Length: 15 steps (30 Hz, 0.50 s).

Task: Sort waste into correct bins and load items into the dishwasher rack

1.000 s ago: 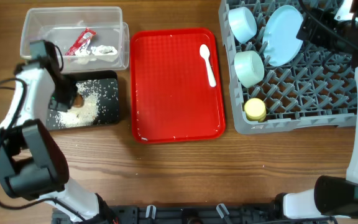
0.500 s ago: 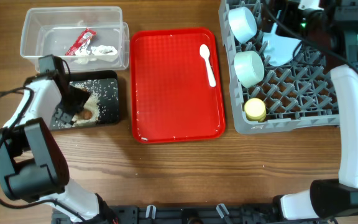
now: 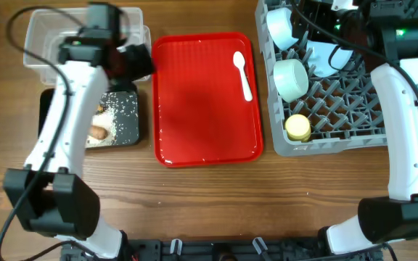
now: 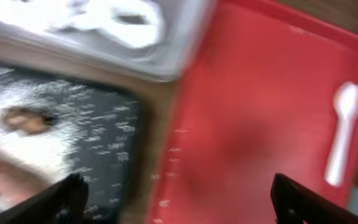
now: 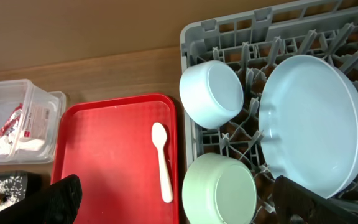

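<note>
My left gripper (image 3: pixel 133 61) hangs open and empty above the gap between the clear tub (image 3: pixel 49 32) and the red tray (image 3: pixel 207 98). The left wrist view is blurred; its fingertips (image 4: pixel 67 196) stand wide apart. The black tray (image 3: pixel 118 119) holds scattered rice (image 3: pixel 125 109) and a brown lump (image 3: pixel 99 132). A red wrapper (image 5: pixel 8 124) and a white tissue (image 5: pixel 11 144) lie in the tub. The white spoon (image 3: pixel 243 75) rests on the red tray. My right gripper (image 3: pixel 325 25) is open over the grey rack (image 3: pixel 354 138), which holds two bowls (image 3: pixel 291 78), a blue plate (image 5: pixel 309 124) and a yellow cup (image 3: pixel 298 128).
The red tray lies between the bins and the rack, with wet specks on it. My left arm (image 3: pixel 71 116) crosses over the black tray and hides part of the tub. Bare wooden table (image 3: pixel 209 203) runs along the front.
My left gripper has opened, risen from the black tray and swung up and right to the tub's corner. The brown lump now lies free on the black tray. The right arm shifted slightly.
</note>
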Each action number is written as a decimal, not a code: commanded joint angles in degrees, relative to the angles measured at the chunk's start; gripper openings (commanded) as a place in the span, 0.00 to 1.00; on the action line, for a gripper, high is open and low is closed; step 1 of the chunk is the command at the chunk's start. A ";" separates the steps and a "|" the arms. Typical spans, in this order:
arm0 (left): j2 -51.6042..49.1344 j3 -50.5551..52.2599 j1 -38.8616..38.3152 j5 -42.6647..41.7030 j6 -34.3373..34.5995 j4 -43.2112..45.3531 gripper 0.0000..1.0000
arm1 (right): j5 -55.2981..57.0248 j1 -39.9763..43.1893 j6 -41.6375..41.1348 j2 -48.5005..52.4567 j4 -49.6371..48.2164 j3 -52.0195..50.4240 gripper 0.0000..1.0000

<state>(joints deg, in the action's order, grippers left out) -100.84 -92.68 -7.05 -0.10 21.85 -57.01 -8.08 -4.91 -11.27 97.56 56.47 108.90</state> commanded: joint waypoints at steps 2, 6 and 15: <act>-7.93 -9.29 -10.80 -0.55 -1.64 2.14 0.99 | 2.03 -0.24 0.72 0.33 0.22 0.15 1.00; -21.03 -24.52 -17.31 -0.48 -3.48 0.02 0.98 | 2.05 -0.26 0.72 0.33 2.43 0.15 1.00; -32.11 -26.08 -24.55 1.66 -1.68 13.81 0.95 | 1.97 -0.26 0.52 0.33 3.85 0.15 1.00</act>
<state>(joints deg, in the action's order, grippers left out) -128.99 -117.64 -29.78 -0.30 19.59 -44.51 -7.03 -4.91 -11.25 97.56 59.90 108.90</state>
